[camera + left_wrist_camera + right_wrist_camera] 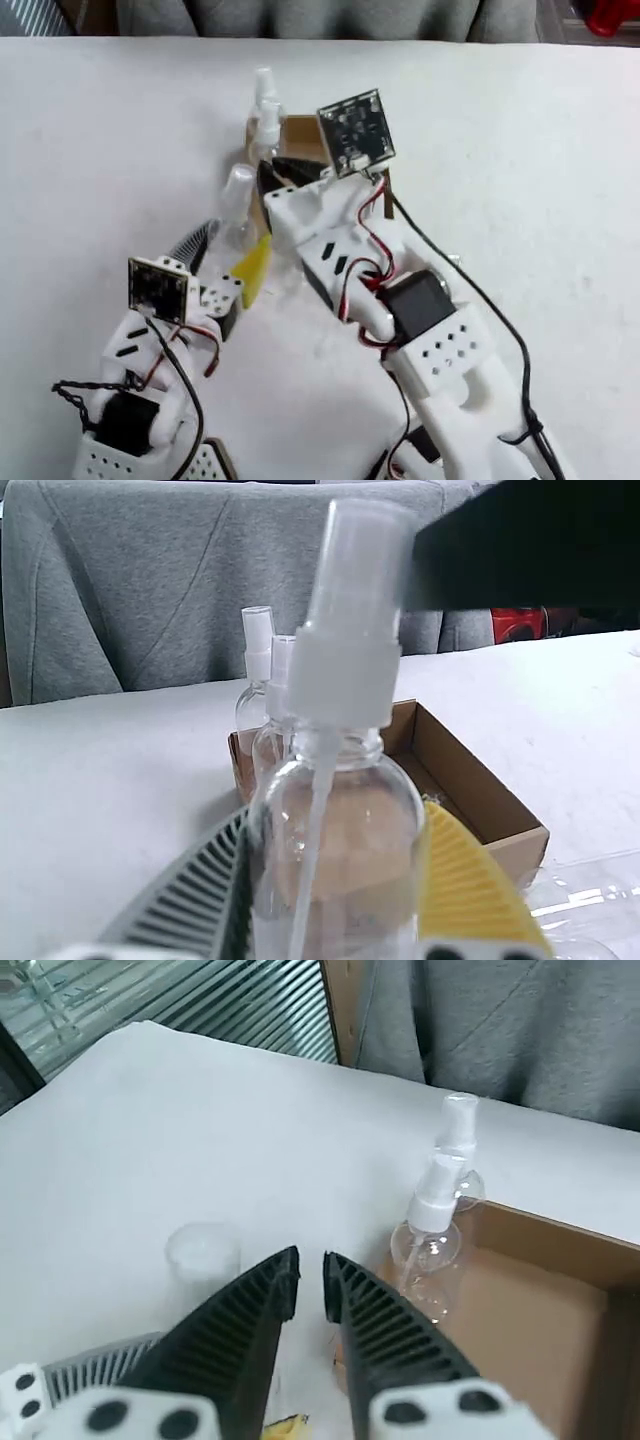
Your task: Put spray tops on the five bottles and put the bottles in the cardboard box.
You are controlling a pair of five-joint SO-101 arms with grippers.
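White counter (120,130), grey fabric (120,590) behind it, window blinds (200,1000) off to one side.

In the high view the L claw (232,240) sits left of centre, its grey and yellow fingers clamped on the body of a clear bottle (335,830) that stands upright. A spray top (345,650) sits on the neck w/ its dip tube running down inside. I can't tell if the collar is fully screwed home.

The R claw (310,1270) hovers just beside and above that top, black fingers w/ only a narrow gap and nothing btwn them.

The cardboard box (480,800) is at centre frame, mostly under the R arm. Two more capped bottles (428,1250) (458,1130) stand at its upper-left corner; can't tell whether they're inside the wall or just outside it. More clear glass (590,905) lies near the box, too cut off to ID.

Step in hand, as I read it: finish seating this top, then box the bottle.

- The R claw prob. needs to open wider to take the ribbed collar, not the thin nozzle.
- Come down square over the neck. A tilted collar would cross-thread.
- The L claw should hold firm on the glass so it doesn't spin w/ the twist.
- When boxing, lift enough to pass the wall and set it down apart from the two capped bottles. They're tall and narrow, so a nudge could tip them.
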